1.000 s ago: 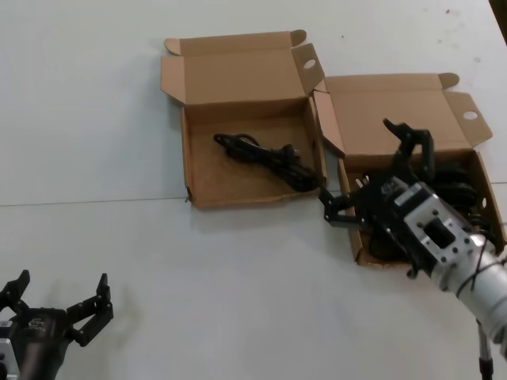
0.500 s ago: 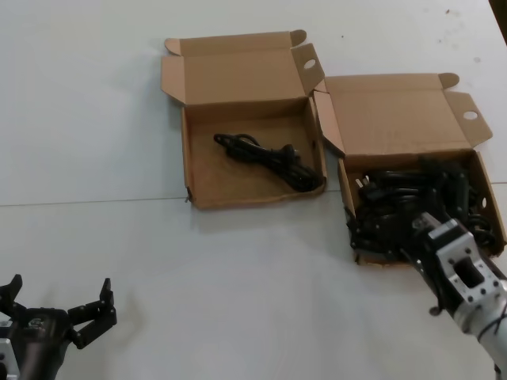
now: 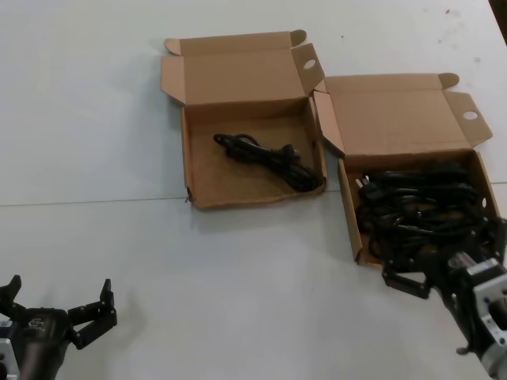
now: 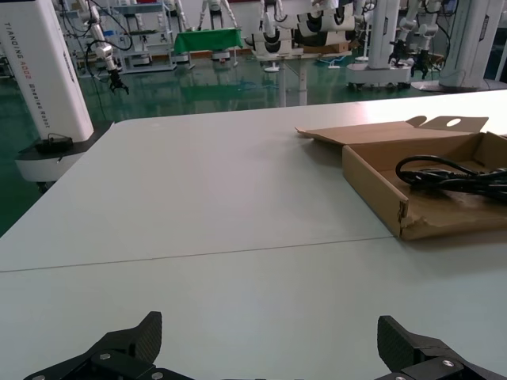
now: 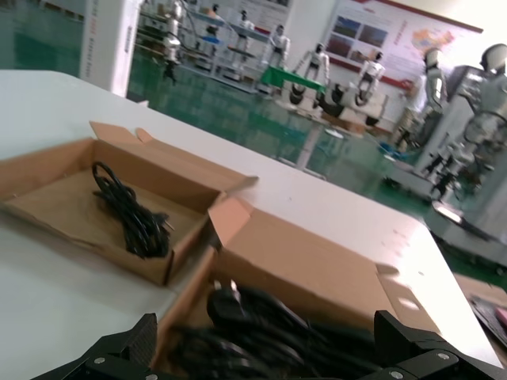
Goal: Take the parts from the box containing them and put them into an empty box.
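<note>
The wider cardboard box at the right holds a pile of several black coiled cables. The squarer box to its left, with a dented front corner, holds one black cable. My right gripper is open and empty, at the near front edge of the wider box, fingers spread over the cables' near side. In the right wrist view its gripper frames the cable pile, with the squarer box beyond. My left gripper is open, parked at the near left.
Both boxes stand side by side on a white table, lids hinged open toward the far side. The left wrist view shows its gripper over bare table, with the squarer box and its cable farther off.
My right gripper has drawn back from above the wider box's cables to its near front edge, still open and empty. The left arm has barely moved.
</note>
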Motion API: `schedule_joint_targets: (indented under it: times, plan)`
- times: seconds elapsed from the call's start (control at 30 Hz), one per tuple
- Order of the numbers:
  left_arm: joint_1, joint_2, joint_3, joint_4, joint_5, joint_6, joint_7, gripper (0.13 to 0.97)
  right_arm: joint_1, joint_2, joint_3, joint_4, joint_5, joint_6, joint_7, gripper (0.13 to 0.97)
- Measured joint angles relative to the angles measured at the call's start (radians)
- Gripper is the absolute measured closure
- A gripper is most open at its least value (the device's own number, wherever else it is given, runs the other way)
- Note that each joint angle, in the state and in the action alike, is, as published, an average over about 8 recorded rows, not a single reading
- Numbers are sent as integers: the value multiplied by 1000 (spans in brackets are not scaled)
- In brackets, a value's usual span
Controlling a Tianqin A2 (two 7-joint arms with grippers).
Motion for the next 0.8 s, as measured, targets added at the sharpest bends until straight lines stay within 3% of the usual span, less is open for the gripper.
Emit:
schedule_joint_targets:
  times: [0.33,0.8]
  plan:
    - [0,0,0,0,0,0,0,132,-97,-5,44,40,34,45,0,129]
    - [0,0,0,0,0,0,0,132,-108,-6,49,44,38,50,0,129]
